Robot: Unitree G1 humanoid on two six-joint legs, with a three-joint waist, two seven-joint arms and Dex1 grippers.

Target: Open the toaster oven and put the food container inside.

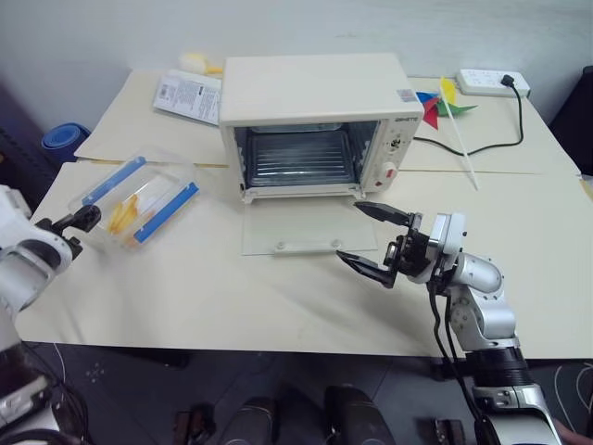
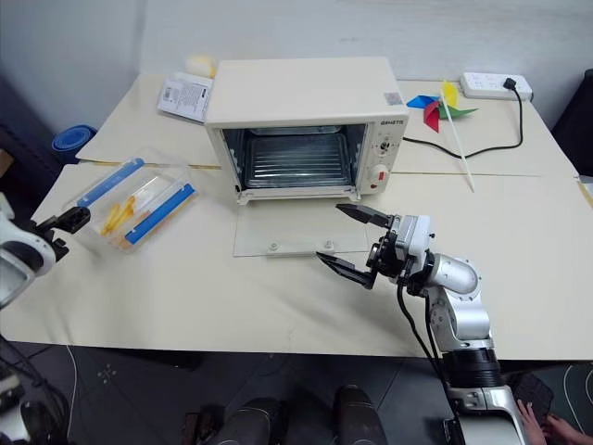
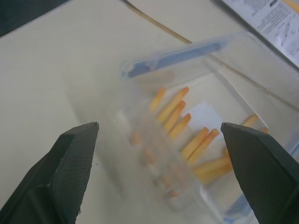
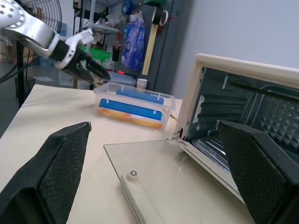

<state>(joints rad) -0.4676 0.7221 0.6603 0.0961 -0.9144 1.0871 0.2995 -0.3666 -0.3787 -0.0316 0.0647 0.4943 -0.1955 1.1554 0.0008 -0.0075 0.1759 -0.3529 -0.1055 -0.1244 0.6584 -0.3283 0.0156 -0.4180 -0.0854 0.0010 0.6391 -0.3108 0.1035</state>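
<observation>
The cream-white boxy toaster oven (image 1: 310, 125) stands mid-table with its glass door (image 1: 309, 229) dropped flat on the tabletop, wire rack showing inside. The clear rectangular plastic food container (image 1: 141, 200), blue clips on both sides and orange sticks within, lies to its left, outside it. The left gripper (image 3: 159, 140) is spread wide just short of the container, holding nothing; its arm is cut off at the frame edge. The right gripper (image 1: 375, 239) gapes empty before the door.
</observation>
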